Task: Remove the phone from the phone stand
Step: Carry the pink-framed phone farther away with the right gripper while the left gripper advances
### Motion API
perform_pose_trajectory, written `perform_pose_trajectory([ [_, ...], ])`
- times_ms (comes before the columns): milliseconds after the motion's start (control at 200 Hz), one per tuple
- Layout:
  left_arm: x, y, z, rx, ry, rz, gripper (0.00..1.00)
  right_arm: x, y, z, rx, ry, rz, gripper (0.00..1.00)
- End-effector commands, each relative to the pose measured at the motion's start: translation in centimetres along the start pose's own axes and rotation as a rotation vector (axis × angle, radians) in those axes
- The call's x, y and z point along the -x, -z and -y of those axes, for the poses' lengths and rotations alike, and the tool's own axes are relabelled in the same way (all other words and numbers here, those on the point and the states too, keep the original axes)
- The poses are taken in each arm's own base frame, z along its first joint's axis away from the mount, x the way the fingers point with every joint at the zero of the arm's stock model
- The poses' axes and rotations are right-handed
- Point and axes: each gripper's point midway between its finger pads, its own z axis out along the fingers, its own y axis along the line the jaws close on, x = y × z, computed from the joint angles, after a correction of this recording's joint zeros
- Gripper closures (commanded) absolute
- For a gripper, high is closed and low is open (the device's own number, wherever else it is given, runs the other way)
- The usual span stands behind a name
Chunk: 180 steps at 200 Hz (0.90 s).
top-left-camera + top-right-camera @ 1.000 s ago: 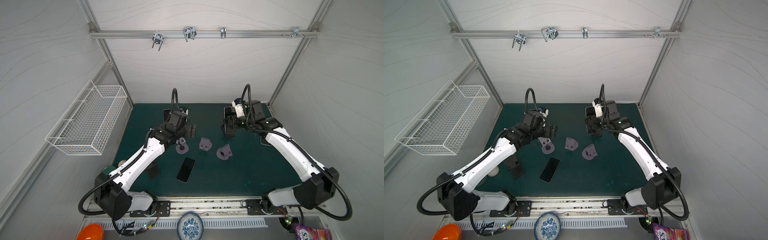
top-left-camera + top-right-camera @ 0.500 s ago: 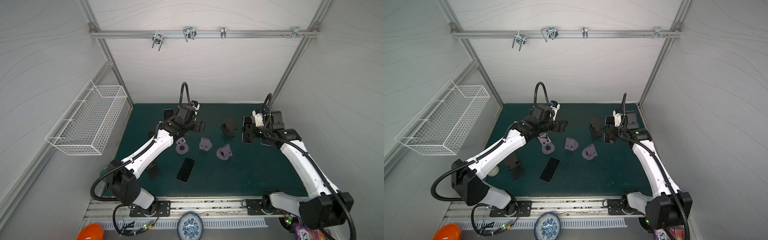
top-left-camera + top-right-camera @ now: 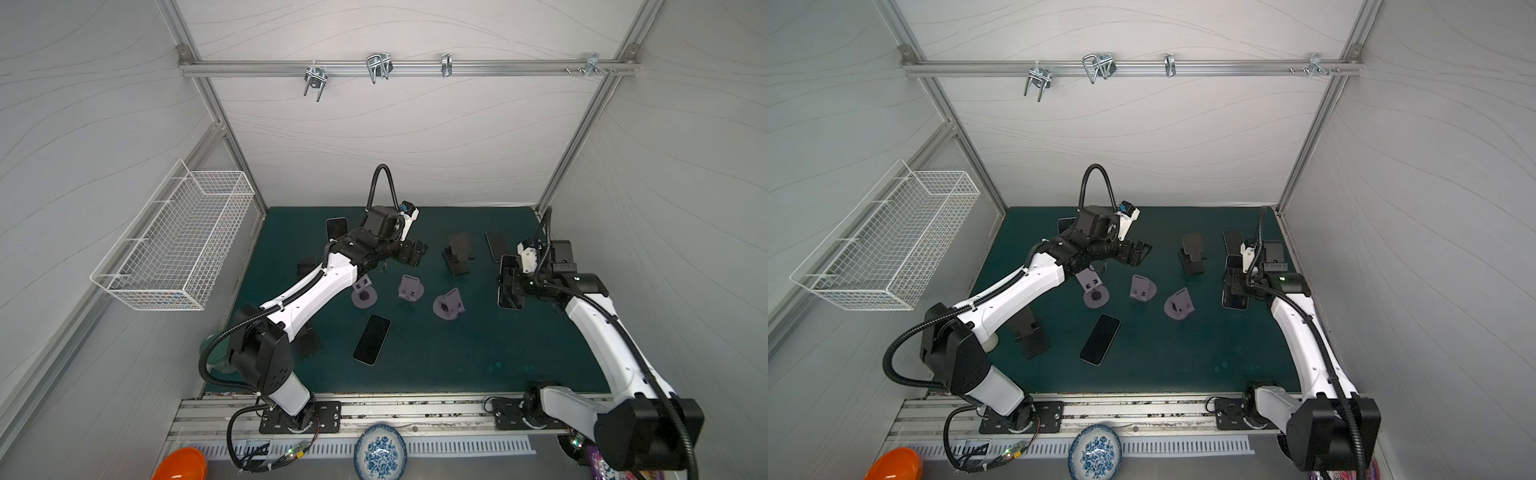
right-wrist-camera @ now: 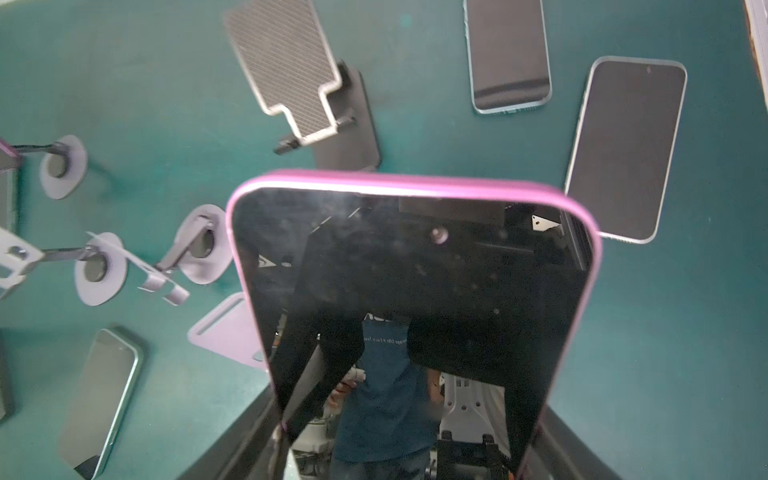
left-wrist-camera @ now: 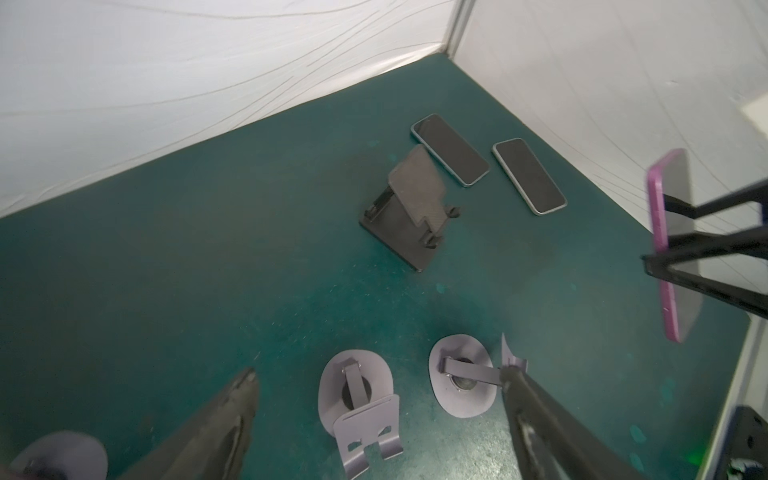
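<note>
At the bottom edge of both top views, nearest to the camera, stand a blue-and-white patterned ceramic bowl (image 3: 380, 453), showing only its painted inside, and in the lower left corner an orange plastic bowl (image 3: 180, 463), whose inside I cannot see. Above them, on the dark green mat (image 3: 415, 374), a bare dark phone (image 3: 372, 338) lies flat at the lower centre. The left arm (image 3: 316, 286) stretches in a long diagonal from the lower left to the middle of the frame. There the left gripper (image 3: 417, 253) points to the right with jaws spread wide and nothing between them. The left wrist view shows the small lavender plastic stands (image 5: 368, 428) just below it. The right arm (image 3: 594, 328) rises along the right side and bends its wrist toward the centre. The right gripper (image 3: 509, 291) is clamped on the phone in a pink case (image 3: 510, 303), which hangs over the right part of the mat, close beside the black folding phone stand (image 3: 457, 257). From above the pink rim is hardly seen, but both wrist views show it plainly. Beyond the stand, the left wrist view shows a pale-rimmed phone (image 5: 451, 149) and a second pale-rimmed phone (image 5: 530, 176) flat side by side. In the top views the right wrist hides one of them. A white wire basket (image 3: 178, 245) hangs on the left wall.
</note>
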Motion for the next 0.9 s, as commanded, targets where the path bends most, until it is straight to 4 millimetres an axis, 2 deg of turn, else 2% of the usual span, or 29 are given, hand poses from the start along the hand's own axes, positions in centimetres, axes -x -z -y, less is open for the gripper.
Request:
perform_pose_trajectory([
  [0, 3.0, 0.4, 1.5, -0.078, -0.098, 0.092, 0.07, 0.0, -0.3, 0.5, -0.003, -0.004, 0.001, 0.49],
  [235, 3.5, 1.1, 0.0, -0.063, -0.075, 0.123, 0.07, -0.9, -2.9, 1.2, -0.003, -0.031, -0.06, 0.49],
  [405, 2.9, 1.4, -1.2, -0.035, -0.072, 0.116, 0.07, -1.2, -4.4, 1.3, 0.007, -0.051, -0.098, 0.48],
  [750, 2.4, 1.3, -2.0, -0.018, -0.062, 0.111, 0.07, -2.0, -5.8, 1.4, 0.015, -0.06, -0.15, 0.47],
  [895, 2.3, 1.5, -2.9, 0.016, -0.037, 0.119, 0.07, -2.5, -6.4, 1.4, 0.024, -0.064, -0.175, 0.46],
])
